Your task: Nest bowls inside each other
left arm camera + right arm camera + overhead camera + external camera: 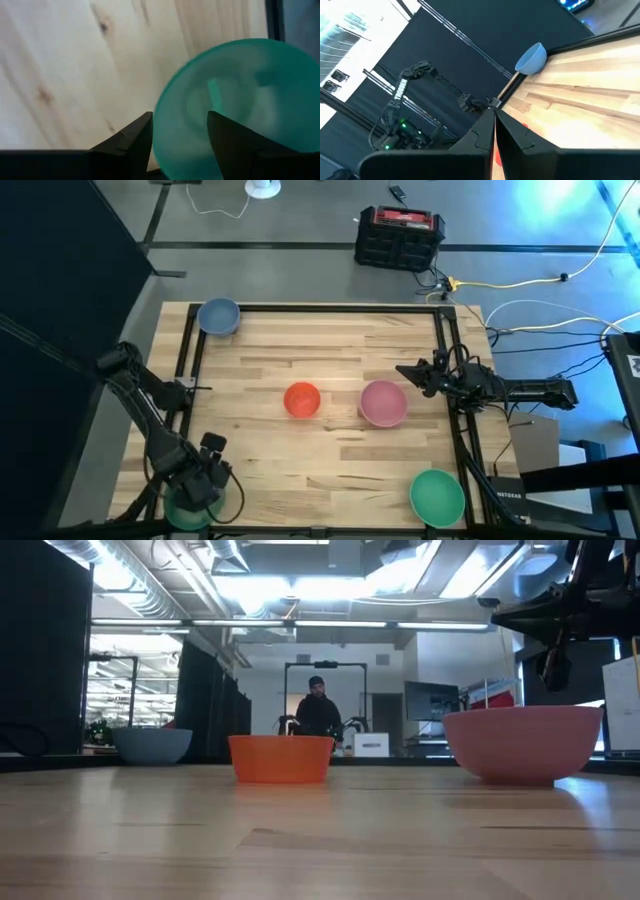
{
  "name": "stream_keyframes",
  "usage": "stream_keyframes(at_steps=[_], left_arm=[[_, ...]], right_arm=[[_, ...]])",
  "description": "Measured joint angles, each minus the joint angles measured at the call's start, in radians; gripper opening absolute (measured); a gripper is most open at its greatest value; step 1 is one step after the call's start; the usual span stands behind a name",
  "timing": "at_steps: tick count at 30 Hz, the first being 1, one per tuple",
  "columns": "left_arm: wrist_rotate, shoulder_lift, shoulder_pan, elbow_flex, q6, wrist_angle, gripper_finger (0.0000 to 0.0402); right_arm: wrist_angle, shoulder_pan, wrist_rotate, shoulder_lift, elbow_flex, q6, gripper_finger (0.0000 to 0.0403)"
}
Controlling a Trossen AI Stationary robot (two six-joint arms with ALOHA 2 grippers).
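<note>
Left tool [192, 498] at lower left of high view, fingers apart above a green bowl [240, 105] on the counter [330, 450]. Right tool [405, 370] pressed together, just right of pink bowl [383, 402]; orange bowl [302, 399] centre.

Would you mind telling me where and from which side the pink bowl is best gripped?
Grip the pink bowl by its rim, coming straight down from above with one finger inside and one outside the wall. It sits upright and open-topped on the table, and its curved sides flare outward, so a side pinch would likely slip. The right gripper, shut beside it, is nearest.
</note>
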Motion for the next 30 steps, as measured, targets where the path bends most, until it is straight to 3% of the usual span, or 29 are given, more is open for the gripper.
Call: stream_keyframes(at_steps=[15,25,30], left_arm=[[-0.019,0.151,-0.018,-0.003,0.044,0.096,0.0171],[-0.026,0.174,-0.004,-0.001,0.101,0.124,0.0171],[-0.023,0.179,-0.002,-0.002,0.103,0.122,0.0148]], right_arm=[[0.013,0.0,-0.02,0.011,0.0,-0.016,0.0001],[0.009,0.0,-0.05,0.013,0.0,-0.017,0.0001],[0.012,0.0,-0.059,0.013,0.0,-0.016,0.0001]])
